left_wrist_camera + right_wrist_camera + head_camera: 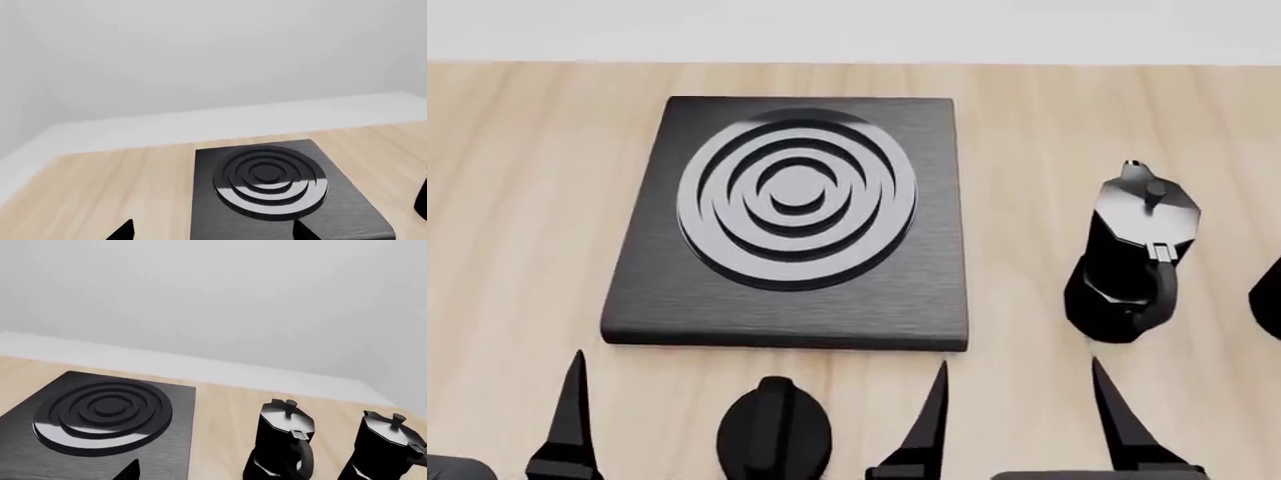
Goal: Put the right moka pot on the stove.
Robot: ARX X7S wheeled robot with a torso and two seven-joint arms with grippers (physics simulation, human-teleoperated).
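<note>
The stove (787,215) lies flat on the wooden table, its burner rings up; it also shows in both wrist views (273,185) (100,412). Two black moka pots stand to its right. The right moka pot (387,447) is only a sliver at the head view's right edge (1272,290); its twin (1130,260) (283,445) stands between it and the stove. My left gripper (759,358) (213,231) is open near the stove's front edge, holding nothing. My right gripper (210,472) is open and empty, one of its fingers (1114,420) in front of the twin pot.
A small round black dial knob (774,430) sits on the table in front of the stove, between my two grippers. The wooden table (521,200) ends at a white ledge and wall behind the stove. A dark shape (421,200) shows at the left wrist view's edge.
</note>
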